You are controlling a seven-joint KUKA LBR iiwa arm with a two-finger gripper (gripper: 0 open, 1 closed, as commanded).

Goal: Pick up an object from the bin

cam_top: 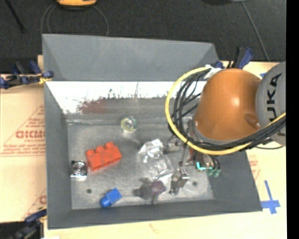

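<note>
Six small things loose on the floor of the bin [57, 158], lying flat and apart, as tipped-in things settle. Near the back wall, clear ball [128, 124]. Left of middle, red brick [103, 157], with silver bit [78, 169] just beside its left end. At the front, blue bit [110, 198]. Toward the right, crumpled plastic [153, 158] and, just in front of it, dark purple bit [152, 189].

Reaches in from the right, hence orange cover [229, 103] and cables [177, 98] overhanging the right half of the floor. Low over the front right of the floor, gripper [178, 180], just right of the purple bit and beside the lower edge of the plastic. Spread or pressed together: cannot tell from this angle. Nothing seen pinched. Touching the purple bit or just clear of it: cannot tell either. Likeliest pick, judging by nearness alone: purple bit or plastic, both down on the floor.
</note>
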